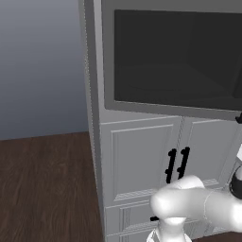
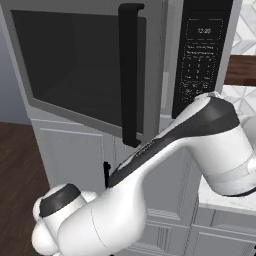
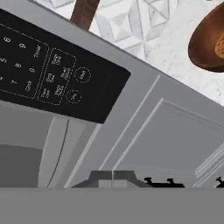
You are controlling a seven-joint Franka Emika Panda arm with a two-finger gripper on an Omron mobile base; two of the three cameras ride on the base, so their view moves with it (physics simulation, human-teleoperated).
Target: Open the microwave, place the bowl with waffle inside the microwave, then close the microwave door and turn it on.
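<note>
The microwave (image 2: 172, 30) sits built in above white cabinets. Its door (image 1: 175, 56) has a wide dark glass window, and a long black vertical bar handle (image 2: 131, 75) runs down its right side. Whether the door is fully closed I cannot tell. To the right of the door is the black keypad panel (image 2: 202, 50), which the hand view shows close up (image 3: 48, 74). My gripper (image 3: 113, 178) is shut on nothing and hovers in front of the cabinet doors below the microwave. A brown bowl (image 3: 205, 41) with something tan in it stands on the white counter (image 3: 175, 48) beside the microwave.
White panelled cabinet doors with small black handles (image 1: 177, 165) fill the space under the microwave. Dark wood floor (image 1: 42, 184) stretches to the left. A patterned tile wall (image 3: 127, 22) rises behind the counter. My own arm (image 2: 150, 165) crosses in front of the lower cabinets.
</note>
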